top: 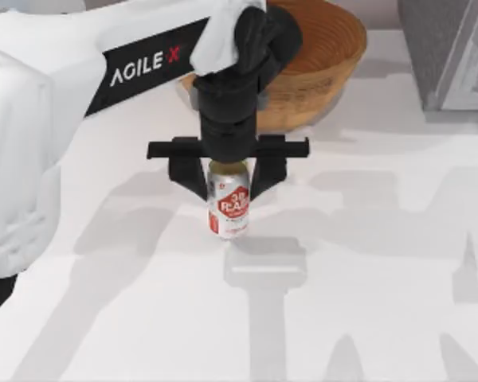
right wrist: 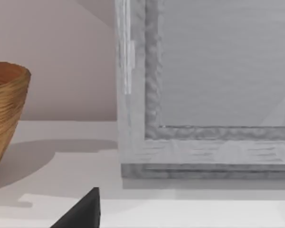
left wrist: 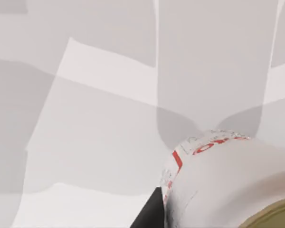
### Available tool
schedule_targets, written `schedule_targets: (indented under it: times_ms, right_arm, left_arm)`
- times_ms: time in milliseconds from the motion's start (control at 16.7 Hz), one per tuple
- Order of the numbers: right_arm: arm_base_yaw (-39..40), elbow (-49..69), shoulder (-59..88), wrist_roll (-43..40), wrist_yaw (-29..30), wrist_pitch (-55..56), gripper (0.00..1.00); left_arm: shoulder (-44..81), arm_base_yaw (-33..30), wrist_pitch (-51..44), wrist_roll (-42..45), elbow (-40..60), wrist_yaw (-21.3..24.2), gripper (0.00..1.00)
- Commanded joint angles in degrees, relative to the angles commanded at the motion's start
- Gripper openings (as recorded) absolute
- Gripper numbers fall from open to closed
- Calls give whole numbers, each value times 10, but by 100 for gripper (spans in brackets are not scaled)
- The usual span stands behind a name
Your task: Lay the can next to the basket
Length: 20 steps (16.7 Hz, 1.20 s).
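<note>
Top view shows our left gripper (top: 228,177) with its jaws clamped on the can (top: 229,207), tilted near the basket (top: 319,72), so we judge it is being placed there. The left arm reaches over from the left, wrist pointing down

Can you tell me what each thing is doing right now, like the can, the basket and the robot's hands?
can: tilted, held between the left gripper's fingers, in front of the basket, apart from it.
basket: standing upright at the back of the table, nothing seen inside.
left gripper: shut on the can's upper part.
right gripper: low near the table, fingers unclear.
grey framed panel: standing upright beside the basket.
</note>
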Motion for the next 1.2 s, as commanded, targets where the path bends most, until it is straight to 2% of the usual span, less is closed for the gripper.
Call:
schedule_targets:
  times_ms: [300, 1080, 1200]
  right_arm:
    - [0, 0, 0, 0, 0, 0, 100]
    - [0, 0, 0, 0, 0, 0, 100]
    - [0, 0, 0, 0, 0, 0, 100]
  left_arm:
    - [1, -1, 8, -1, -6, -1, 0]
    - [1, -1, 8, -1, -6, -1, 98]
    - [1, -1, 8, -1, -6, -1, 100]
